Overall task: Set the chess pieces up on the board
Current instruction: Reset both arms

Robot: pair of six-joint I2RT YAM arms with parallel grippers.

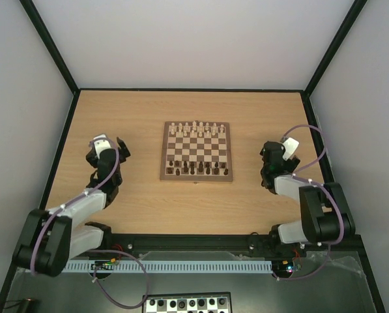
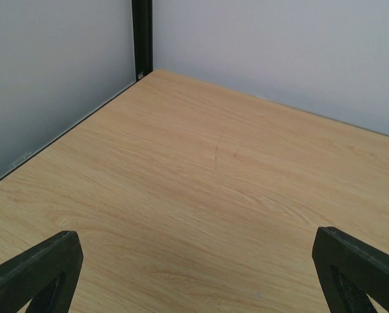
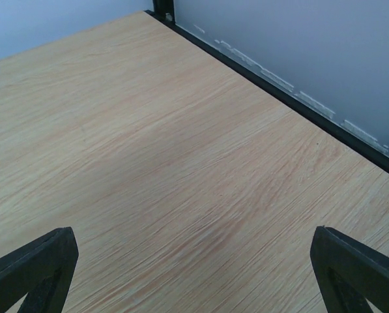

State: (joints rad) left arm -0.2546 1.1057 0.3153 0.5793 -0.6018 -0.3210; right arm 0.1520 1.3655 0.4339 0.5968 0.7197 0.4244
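A light wooden table point(image 1: 135, 195) fills the scene, closed in by pale walls point(image 1: 194, 39) with a black frame at the corners. The board point(image 1: 197, 147) lies flat at the middle of the top view, square to the table edges. The chess pieces point(image 1: 195, 169), dark brown, stand on the squares along the board's lower edge, in roughly two rows. They are too small to tell one kind from another. Pale cream chessmen point(image 1: 197, 126) line the board's upper edge, and the squares between the two groups are bare.

At centre left of the top view the left arm reaches up from the lower left corner. In its wrist view the left gripper point(image 2: 195, 270) has its jaws spread wide. The two black fingers point(image 2: 38, 274) sit at the bottom corners, with only bare wood between them. The right gripper point(image 3: 193, 270) is likewise spread wide over bare wood and holds nothing. It sits at centre right of the top view, well apart from the board. A black-and-white checkered board point(image 1: 187, 304) shows at the bottom edge of the top view, below the arms' bases.
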